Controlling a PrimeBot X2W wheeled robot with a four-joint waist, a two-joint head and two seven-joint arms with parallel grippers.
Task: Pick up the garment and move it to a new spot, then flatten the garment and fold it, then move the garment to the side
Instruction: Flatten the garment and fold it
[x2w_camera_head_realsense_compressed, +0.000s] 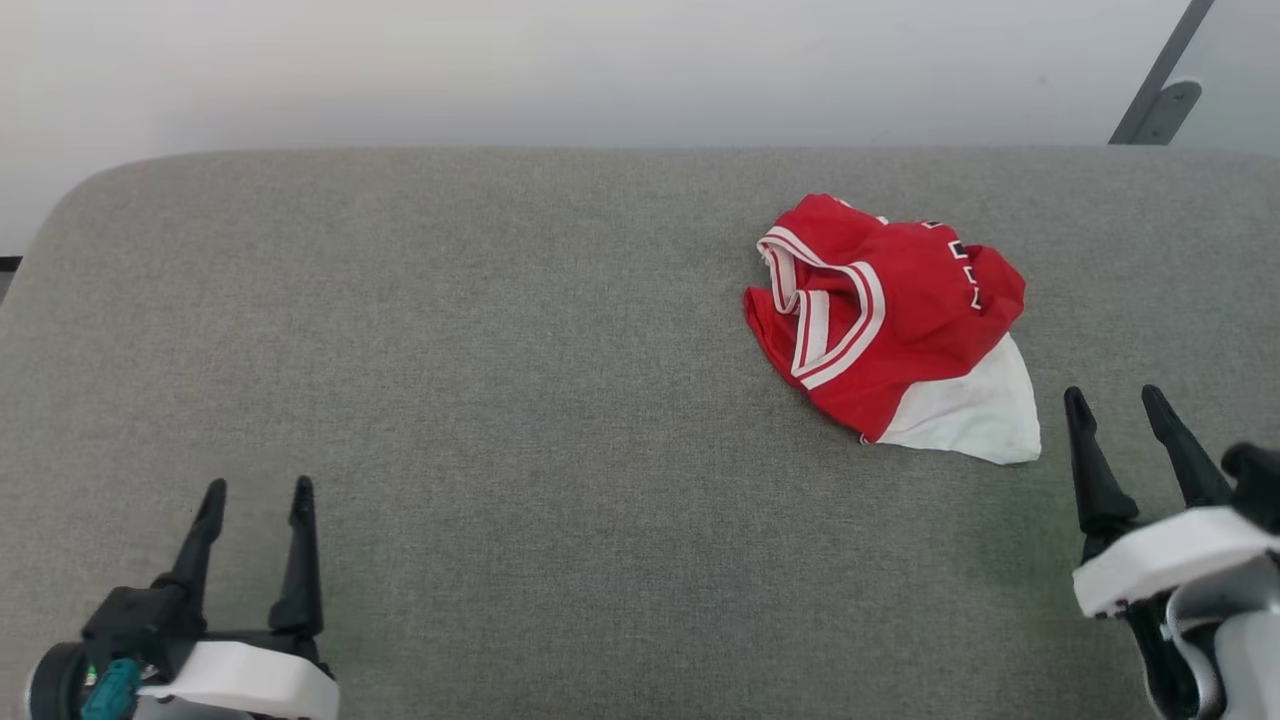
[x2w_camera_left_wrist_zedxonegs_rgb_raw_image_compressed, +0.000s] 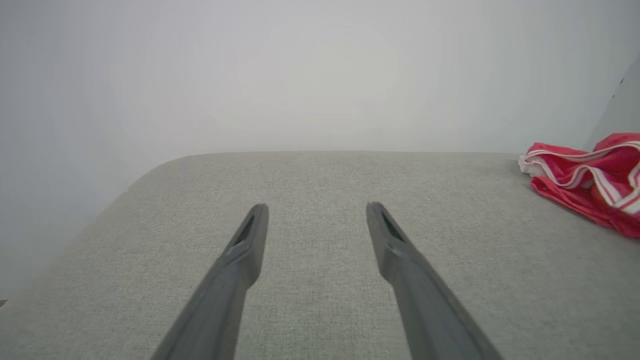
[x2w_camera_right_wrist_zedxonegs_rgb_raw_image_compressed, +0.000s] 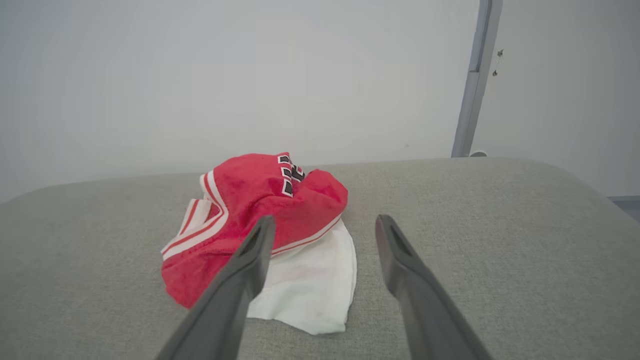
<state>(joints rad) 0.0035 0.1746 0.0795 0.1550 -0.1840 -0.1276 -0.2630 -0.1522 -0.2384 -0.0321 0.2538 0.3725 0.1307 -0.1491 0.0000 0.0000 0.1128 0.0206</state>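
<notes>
The garment is lying crumpled on the grey woven-fabric desk, red cloth over a white flap, near my right pincer. My left pincer is hovering well apart; both are hanging released.

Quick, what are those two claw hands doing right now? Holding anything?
Left gripper: open, holding nothing.
Right gripper: open, holding nothing, beside the crumpled red jersey.
</notes>
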